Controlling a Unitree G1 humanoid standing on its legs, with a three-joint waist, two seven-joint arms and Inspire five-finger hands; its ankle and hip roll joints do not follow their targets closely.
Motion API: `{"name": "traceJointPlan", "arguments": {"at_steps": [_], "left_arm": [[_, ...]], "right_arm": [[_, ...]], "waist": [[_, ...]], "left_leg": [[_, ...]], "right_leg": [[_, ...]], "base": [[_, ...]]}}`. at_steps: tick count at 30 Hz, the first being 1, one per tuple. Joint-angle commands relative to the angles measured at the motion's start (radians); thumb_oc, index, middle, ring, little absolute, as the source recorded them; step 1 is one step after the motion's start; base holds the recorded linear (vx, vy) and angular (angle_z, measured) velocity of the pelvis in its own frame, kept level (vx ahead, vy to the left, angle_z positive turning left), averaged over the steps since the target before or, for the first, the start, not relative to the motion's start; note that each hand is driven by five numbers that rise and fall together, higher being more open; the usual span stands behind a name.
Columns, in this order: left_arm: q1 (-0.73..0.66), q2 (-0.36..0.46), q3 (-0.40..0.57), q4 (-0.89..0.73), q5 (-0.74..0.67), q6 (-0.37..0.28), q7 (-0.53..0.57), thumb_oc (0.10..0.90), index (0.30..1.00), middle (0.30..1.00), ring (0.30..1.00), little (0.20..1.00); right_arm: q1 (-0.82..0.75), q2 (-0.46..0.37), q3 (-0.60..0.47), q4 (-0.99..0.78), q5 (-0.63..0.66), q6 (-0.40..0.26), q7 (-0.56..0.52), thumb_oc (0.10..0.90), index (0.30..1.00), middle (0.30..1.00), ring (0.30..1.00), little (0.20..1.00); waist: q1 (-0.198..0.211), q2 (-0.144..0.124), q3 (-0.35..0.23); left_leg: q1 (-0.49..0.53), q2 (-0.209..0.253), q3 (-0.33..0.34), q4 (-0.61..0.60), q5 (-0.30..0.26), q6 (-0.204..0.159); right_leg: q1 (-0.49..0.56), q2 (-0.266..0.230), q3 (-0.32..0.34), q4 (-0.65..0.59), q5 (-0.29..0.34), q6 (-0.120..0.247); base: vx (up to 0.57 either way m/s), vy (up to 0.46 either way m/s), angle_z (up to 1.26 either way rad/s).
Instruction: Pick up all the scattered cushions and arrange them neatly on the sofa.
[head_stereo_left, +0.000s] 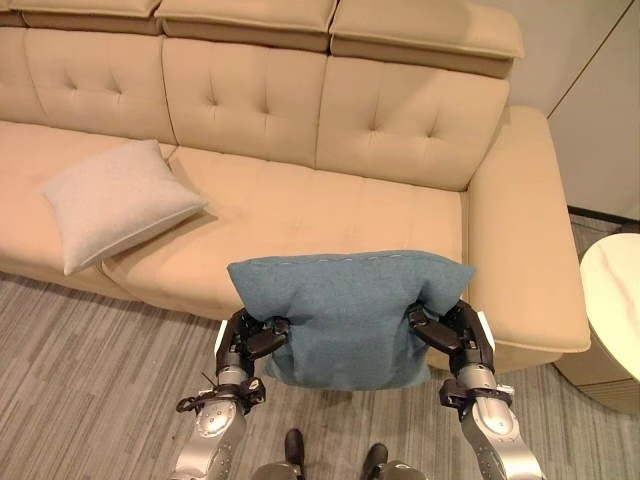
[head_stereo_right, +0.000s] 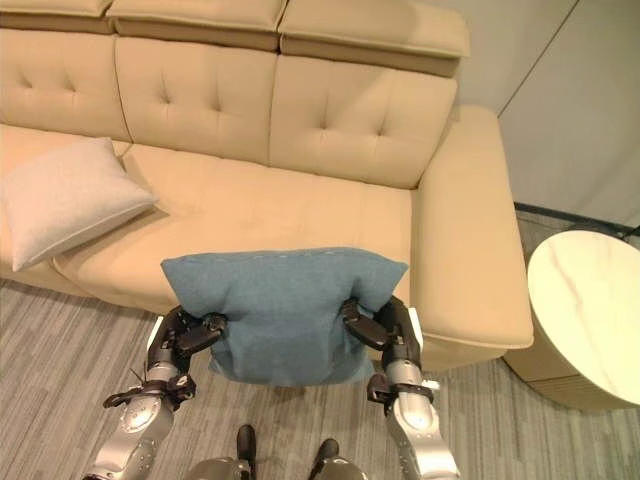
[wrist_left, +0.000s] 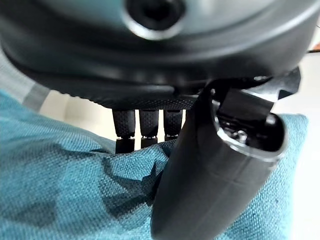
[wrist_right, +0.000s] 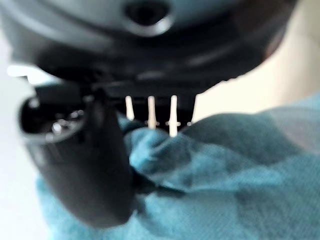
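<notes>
Holding teal cushion (head_stereo_left: 345, 315) aloft before sofa (head_stereo_left: 330, 205), left hand (head_stereo_left: 250, 340) and right hand (head_stereo_left: 450, 335) pinching opposite edges; beige cushion (head_stereo_left: 115, 200) already seated. Risking slippage, grips being shallow.

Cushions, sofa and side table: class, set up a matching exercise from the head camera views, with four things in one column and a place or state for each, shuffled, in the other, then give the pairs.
Things
1. teal cushion
2. beige cushion
3. round white table
4. sofa armrest

Places or states
A. lying on the sofa seat, toward the robot's left
B. standing on the floor beyond the sofa's right end
C. held up off the floor between the left hand and the right hand
D. bare, at the sofa's right end

Pairs: 1-C, 2-A, 3-B, 4-D
</notes>
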Motion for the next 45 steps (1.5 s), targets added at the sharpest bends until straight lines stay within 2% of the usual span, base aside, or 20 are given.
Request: {"name": "traceJointPlan", "arguments": {"at_steps": [1, 2, 3, 7, 11, 13, 14, 15, 16, 18, 21, 22, 23, 25, 27, 31, 35, 37, 41, 45], "left_arm": [[-0.077, -0.012, -0.015, -0.16, 0.074, -0.125, -0.082, 0.4, 0.3, 0.3, 0.3, 0.3], [-0.078, -0.019, -0.019, -0.159, 0.078, -0.127, -0.083, 0.4, 0.3, 0.3, 0.3, 0.3], [-0.08, -0.019, -0.019, -0.157, 0.08, -0.126, -0.083, 0.4, 0.3, 0.3, 0.3, 0.3], [-0.096, -0.022, -0.006, -0.148, 0.086, -0.123, -0.077, 0.4, 0.3, 0.3, 0.3, 0.3], [-0.112, -0.034, -0.007, -0.136, 0.092, -0.132, -0.074, 0.4, 0.3, 0.3, 0.3, 0.3], [-0.121, -0.053, -0.016, -0.131, 0.073, -0.132, -0.079, 0.4, 0.3, 0.3, 0.3, 0.3], [-0.121, -0.053, -0.016, -0.131, 0.073, -0.132, -0.079, 0.4, 0.3, 0.3, 0.3, 0.3], [-0.125, -0.064, -0.019, -0.123, 0.061, -0.132, -0.074, 0.4, 0.3, 0.3, 0.3, 0.3], [-0.127, -0.071, -0.018, -0.118, 0.051, -0.129, -0.074, 0.4, 0.3, 0.3, 0.3, 0.3], [-0.124, -0.071, -0.018, -0.112, 0.062, -0.121, -0.078, 0.4, 0.3, 0.3, 0.3, 0.3], [-0.122, -0.067, -0.022, -0.114, 0.072, -0.114, -0.077, 0.4, 0.3, 0.3, 0.3, 0.3], [-0.123, -0.066, -0.022, -0.117, 0.074, -0.112, -0.075, 0.4, 0.3, 0.3, 0.3, 0.3], [-0.125, -0.06, -0.021, -0.124, 0.081, -0.108, -0.071, 0.4, 0.3, 0.3, 0.3, 0.3], [-0.125, -0.058, -0.02, -0.127, 0.086, -0.108, -0.066, 0.4, 0.3, 0.3, 0.3, 0.3], [-0.11, -0.045, -0.021, -0.135, 0.092, -0.106, -0.077, 0.4, 0.3, 0.3, 0.3, 0.3], [-0.096, -0.023, -0.017, -0.148, 0.09, -0.097, -0.088, 0.4, 0.3, 0.3, 0.3, 0.3], [-0.106, -0.001, -0.021, -0.157, 0.108, -0.097, -0.09, 0.4, 0.3, 0.3, 0.3, 0.3], [-0.109, 0.002, -0.017, -0.16, 0.111, -0.102, -0.091, 0.4, 0.3, 0.3, 0.3, 0.3], [-0.095, -0.001, -0.009, -0.165, 0.109, -0.103, -0.093, 0.4, 0.3, 0.3, 0.3, 0.3], [-0.092, -0.016, 0.0, -0.161, 0.108, -0.106, -0.099, 0.4, 0.3, 0.3, 0.3, 0.3]], "right_arm": [[-0.109, 0.028, 0.013, -0.157, -0.021, -0.129, 0.066, 0.4, 0.3, 0.3, 0.3, 0.3], [-0.106, 0.025, 0.008, -0.157, -0.027, -0.131, 0.06, 0.4, 0.3, 0.3, 0.3, 0.3], [-0.107, 0.022, 0.009, -0.157, -0.024, -0.131, 0.06, 0.4, 0.3, 0.3, 0.3, 0.3], [-0.104, 0.012, 0.007, -0.15, -0.03, -0.129, 0.057, 0.4, 0.3, 0.3, 0.3, 0.3], [-0.089, 0.006, -0.013, -0.152, -0.041, -0.129, 0.05, 0.4, 0.3, 0.3, 0.3, 0.3], [-0.068, -0.009, -0.036, -0.162, -0.02, -0.132, 0.048, 0.4, 0.3, 0.3, 0.3, 0.3], [-0.068, -0.009, -0.036, -0.162, -0.02, -0.132, 0.048, 0.4, 0.3, 0.3, 0.3, 0.3], [-0.068, -0.02, -0.04, -0.156, -0.015, -0.131, 0.041, 0.4, 0.3, 0.3, 0.3, 0.3], [-0.069, -0.023, -0.041, -0.153, -0.009, -0.123, 0.04, 0.4, 0.3, 0.3, 0.3, 0.3], [-0.068, -0.025, -0.043, -0.152, -0.015, -0.122, 0.039, 0.4, 0.3, 0.3, 0.3, 0.3], [-0.065, -0.025, -0.045, -0.147, -0.017, -0.122, 0.036, 0.4, 0.3, 0.3, 0.3, 0.3], [-0.067, -0.024, -0.044, -0.143, -0.016, -0.121, 0.032, 0.4, 0.3, 0.3, 0.3, 0.3], [-0.073, -0.02, -0.045, -0.133, -0.011, -0.119, 0.025, 0.4, 0.3, 0.3, 0.3, 0.3], [-0.076, -0.018, -0.044, -0.128, -0.01, -0.121, 0.019, 0.4, 0.3, 0.3, 0.3, 0.3], [-0.077, -0.005, -0.036, -0.126, -0.024, -0.118, 0.028, 0.4, 0.3, 0.3, 0.3, 0.3], [-0.08, 0.022, -0.021, -0.139, -0.002, -0.113, 0.061, 0.4, 0.3, 0.3, 0.3, 0.3], [-0.097, 0.036, -0.011, -0.156, 0.0, -0.115, 0.08, 0.4, 0.3, 0.3, 0.3, 0.3], [-0.099, 0.044, -0.004, -0.157, 0.001, -0.115, 0.084, 0.4, 0.3, 0.3, 0.3, 0.3], [-0.114, 0.04, 0.01, -0.145, -0.01, -0.107, 0.088, 0.4, 0.3, 0.3, 0.3, 0.3], [-0.129, 0.031, 0.01, -0.137, -0.005, -0.109, 0.094, 0.4, 0.3, 0.3, 0.3, 0.3]], "waist": [[-0.007, -0.006, -0.076], [-0.021, -0.015, -0.078], [-0.024, -0.022, -0.081], [-0.031, -0.033, -0.073], [-0.045, -0.046, -0.076], [-0.055, -0.061, -0.061], [-0.055, -0.061, -0.061], [-0.063, -0.062, -0.049], [-0.065, -0.064, -0.048], [-0.06, -0.066, -0.058], [-0.055, -0.068, -0.065], [-0.051, -0.068, -0.065], [-0.036, -0.063, -0.065], [-0.029, -0.065, -0.059], [-0.024, -0.056, -0.085], [-0.017, -0.055, -0.095], [-0.03, -0.04, -0.067], [-0.033, -0.03, -0.058], [-0.031, -0.026, -0.061], [-0.042, -0.027, -0.052]], "left_leg": [[0.008, 0.015, -0.062, -0.019, -0.063, -0.012], [0.016, -0.003, -0.085, -0.026, -0.063, -0.009], [0.021, -0.013, -0.094, -0.03, -0.064, -0.008], [0.042, -0.022, -0.124, -0.033, -0.075, -0.015], [0.039, -0.03, -0.137, 0.009, -0.102, -0.033], [-0.018, -0.022, -0.122, 0.167, -0.126, -0.067], [-0.018, -0.022, -0.122, 0.167, -0.126, -0.067], [-0.095, 0.005, -0.084, 0.302, -0.12, -0.087], [-0.119, 0.038, -0.033, 0.335, -0.122, -0.077], [-0.129, 0.05, -0.01, 0.293, -0.136, -0.062], [-0.143, 0.053, -0.012, 0.23, -0.107, -0.059], [-0.16, 0.053, -0.018, 0.205, -0.083, -0.062], [-0.2, 0.051, -0.037, 0.15, -0.025, -0.074], [-0.225, 0.046, -0.046, 0.137, -0.009, -0.08], [-0.175, 0.042, -0.057, 0.069, 0.007, -0.069], [-0.108, 0.026, -0.032, 0.045, -0.021, -0.037], [-0.057, 0.023, -0.011, 0.043, -0.05, 0.0], [-0.032, 0.024, 0.004, 0.04, -0.067, 0.009], [0.013, 0.019, 0.022, 0.012, -0.085, 0.007], [0.074, -0.004, 0.016, -0.008, -0.113, 0.004]], "right_leg": [[0.046, 0.075, 0.094, -0.069, 0.016, 0.082], [0.029, 0.135, 0.172, -0.146, 0.019, 0.064], [0.026, 0.15, 0.189, -0.188, 0.031, 0.059], [0.002, 0.165, 0.17, -0.252, 0.071, 0.071], [0.035, 0.18, 0.193, -0.277, 0.071, 0.052], [0.083, 0.172, 0.181, -0.303, 0.067, 0.031], [0.083, 0.172, 0.181, -0.303, 0.067, 0.031], [0.095, 0.162, 0.159, -0.306, 0.065, 0.021], [0.112, 0.159, 0.143, -0.312, 0.054, 0.014], [0.129, 0.16, 0.137, -0.325, 0.045, 0.015], [0.142, 0.165, 0.141, -0.334, 0.039, 0.019], [0.149, 0.169, 0.144, -0.338, 0.034, 0.019], [0.17, 0.186, 0.155, -0.347, 0.016, 0.015], [0.181, 0.191, 0.163, -0.347, 0.006, 0.013], [0.207, 0.188, 0.184, -0.328, -0.017, 0.022], [0.181, 0.147, 0.203, -0.209, -0.023, 0.054], [0.074, 0.113, 0.208, 0.021, 0.046, 0.097], [0.027, 0.089, 0.179, 0.057, 0.059, 0.101], [0.02, 0.066, 0.099, -0.05, 0.045, 0.086], [-0.062, 0.084, 0.029, -0.173, 0.109, 0.091]], "base": [[0.11, 0.029, 0.3], [0.12, 0.006, 0.37], [0.16, -0.008, 0.41], [0.09, -0.065, 0.33], [0.09, -0.094, 0.31], [0.07, -0.133, 0.28], [-0.01, -0.065, 0.32], [0.03, -0.047, 0.34], [0.07, -0.053, 0.28], [0.15, -0.013, 0.22], [0.14, 0.015, 0.06], [0.19, 0.052, 0.0], [0.19, 0.051, 0.02], [0.16, 0.067, 0.04], [0.41, 0.247, -0.31], [0.23, 0.207, -0.61], [0.08, 0.153, -0.24], [0.07, 0.1, -0.03], [0.15, 0.043, -0.14], [0.21, -0.033, -0.22]]}}
